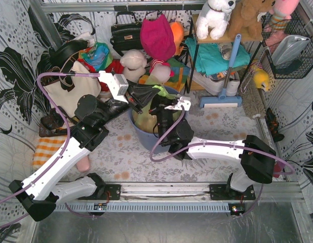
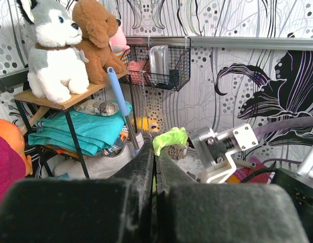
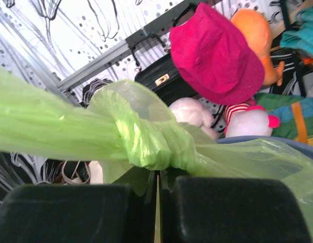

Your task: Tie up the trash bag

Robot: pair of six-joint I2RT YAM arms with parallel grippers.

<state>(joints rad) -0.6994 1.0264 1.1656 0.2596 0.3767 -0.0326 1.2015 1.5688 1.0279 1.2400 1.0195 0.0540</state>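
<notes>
Sitting in the round blue-grey bin (image 1: 144,140) mid-table, the trash bag (image 1: 144,120) is mostly hidden behind both arms (image 1: 65,157). Soft toys (image 1: 133,63), a cream tote (image 1: 70,93) and a shelf rack (image 1: 197,61) crowd the far side; bare table (image 1: 131,162) lies nearer. Closed tight, the left gripper (image 2: 155,152) pinches a green bag tail (image 2: 169,140); the right gripper (image 3: 157,174) clamps film under the knot (image 3: 151,142)

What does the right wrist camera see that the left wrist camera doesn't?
Only the right wrist view shows the knot in the trash bag and a black handbag. Only the left wrist view shows a husky plush, a brown plush dog and a wire basket. Both show green bag plastic pinched between shut fingers: the left gripper in its view, the right gripper in its own.
</notes>
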